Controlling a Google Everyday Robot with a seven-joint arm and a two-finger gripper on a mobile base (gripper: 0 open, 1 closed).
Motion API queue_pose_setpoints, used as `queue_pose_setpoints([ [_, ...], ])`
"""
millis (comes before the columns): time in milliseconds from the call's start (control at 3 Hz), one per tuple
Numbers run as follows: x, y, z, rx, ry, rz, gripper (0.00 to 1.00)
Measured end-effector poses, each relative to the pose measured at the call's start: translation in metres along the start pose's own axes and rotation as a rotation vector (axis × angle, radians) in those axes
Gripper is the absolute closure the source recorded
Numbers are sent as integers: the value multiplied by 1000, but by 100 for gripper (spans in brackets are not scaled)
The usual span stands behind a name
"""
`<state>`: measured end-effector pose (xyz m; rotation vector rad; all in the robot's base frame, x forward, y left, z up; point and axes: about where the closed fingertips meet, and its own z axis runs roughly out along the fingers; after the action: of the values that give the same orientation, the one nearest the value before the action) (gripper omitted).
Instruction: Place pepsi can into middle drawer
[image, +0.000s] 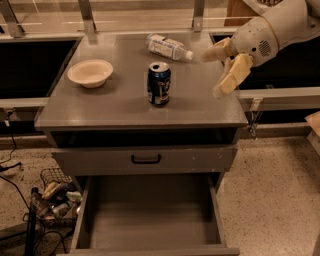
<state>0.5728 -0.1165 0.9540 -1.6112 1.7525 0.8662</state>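
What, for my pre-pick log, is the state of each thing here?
pepsi can: upright on the cabinet top, not held.
water bottle: lying on its side, behind the can.
bowl: upright, looks empty.
middle drawer: pulled out, nothing inside.
drawer front with black handle: shut.
gripper: open, empty, over the top's right side.
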Motion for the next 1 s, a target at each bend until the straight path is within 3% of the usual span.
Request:
queue_pose_setpoints([
  [667, -5, -18, 8, 31, -62, 7, 0],
  [1000, -20, -39, 27, 16, -146, -20, 0],
])
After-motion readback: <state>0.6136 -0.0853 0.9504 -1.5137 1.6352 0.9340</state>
